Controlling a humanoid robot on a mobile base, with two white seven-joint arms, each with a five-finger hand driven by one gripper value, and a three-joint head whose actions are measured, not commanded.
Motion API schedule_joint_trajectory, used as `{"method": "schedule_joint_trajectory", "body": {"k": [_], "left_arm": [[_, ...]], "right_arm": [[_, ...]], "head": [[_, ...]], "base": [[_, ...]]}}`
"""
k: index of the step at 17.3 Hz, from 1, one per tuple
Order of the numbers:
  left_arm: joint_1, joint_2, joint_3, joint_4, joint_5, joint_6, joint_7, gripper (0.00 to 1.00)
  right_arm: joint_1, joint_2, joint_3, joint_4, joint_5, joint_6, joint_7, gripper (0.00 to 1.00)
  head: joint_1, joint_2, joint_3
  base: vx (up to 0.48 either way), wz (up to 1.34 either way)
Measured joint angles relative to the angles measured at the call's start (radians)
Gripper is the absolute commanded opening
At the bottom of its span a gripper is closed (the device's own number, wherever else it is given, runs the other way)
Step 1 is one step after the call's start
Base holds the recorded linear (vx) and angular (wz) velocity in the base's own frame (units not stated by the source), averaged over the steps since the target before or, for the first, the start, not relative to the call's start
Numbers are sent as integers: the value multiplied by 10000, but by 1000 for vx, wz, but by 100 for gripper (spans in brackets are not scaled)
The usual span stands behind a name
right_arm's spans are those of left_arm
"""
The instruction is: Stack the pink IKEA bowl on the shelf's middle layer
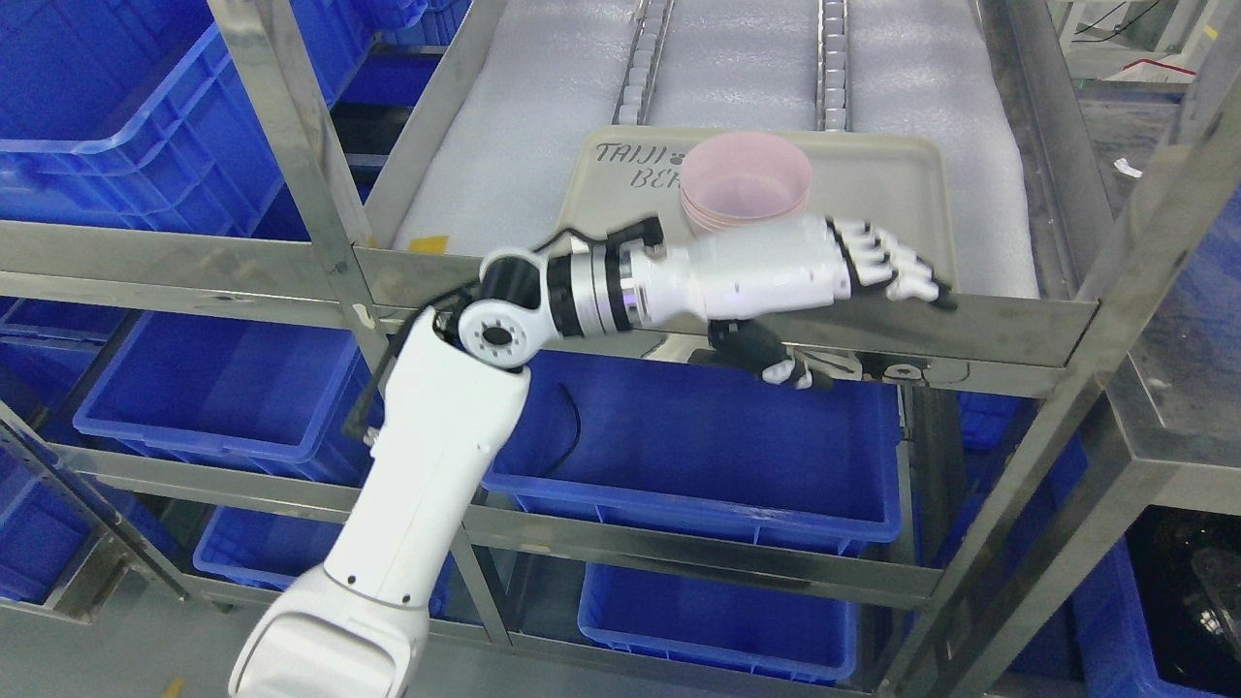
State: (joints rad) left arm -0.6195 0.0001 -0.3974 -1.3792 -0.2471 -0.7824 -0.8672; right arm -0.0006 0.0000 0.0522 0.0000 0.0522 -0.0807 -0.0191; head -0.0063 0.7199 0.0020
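A: Where are the pink bowls (745,180)?

B: They sit in a little stack on the beige tray (902,194). The tray lies on the soft white mat of the metal shelf (679,281).

A: And the robot's hand?

B: The left hand (853,264) reaches over the shelf's front rail, just in front of the stack. Its fingers (897,267) are stretched out flat. It holds nothing.

A: What is under there?

B: Blue bins (698,456) sit on the lower shelves.

Blue bins (698,456) fill lower racks beneath a beige tray (902,194).
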Motion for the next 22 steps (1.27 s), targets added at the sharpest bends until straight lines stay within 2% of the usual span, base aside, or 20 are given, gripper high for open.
{"method": "schedule_joint_trajectory", "body": {"k": [6, 10, 13, 15, 18, 20, 22], "left_arm": [[3697, 0, -488, 16, 218, -22, 366, 86], [5062, 0, -215, 592, 818, 144, 3552, 86], [5624, -1, 260, 944, 1209, 1499, 6419, 86], [5819, -1, 617, 1039, 1593, 2646, 7839, 89], [5985, -1, 1101, 900, 2188, 4390, 8519, 89], [6053, -1, 1395, 741, 2477, 4917, 8672, 91], [6096, -1, 1639, 605, 2665, 5119, 8721, 100]], "right_arm": [[7, 0, 0, 1, 0, 0, 0, 100], [8, 0, 0, 1, 0, 0, 0, 100], [7, 0, 0, 1, 0, 0, 0, 100], [7, 0, 0, 1, 0, 0, 0, 100], [6, 0, 0, 1, 0, 0, 0, 100], [6, 0, 0, 1, 0, 0, 0, 100], [6, 0, 0, 0, 0, 0, 0, 100]], "head": [[0, 0, 0], [0, 0, 0], [0, 0, 0], [0, 0, 0], [0, 0, 0], [0, 0, 0], [0, 0, 0]], "base": [[-106, -154], [-71, -179], [-33, -83], [0, 0], [7, 30], [0, 0], [0, 0]]}}
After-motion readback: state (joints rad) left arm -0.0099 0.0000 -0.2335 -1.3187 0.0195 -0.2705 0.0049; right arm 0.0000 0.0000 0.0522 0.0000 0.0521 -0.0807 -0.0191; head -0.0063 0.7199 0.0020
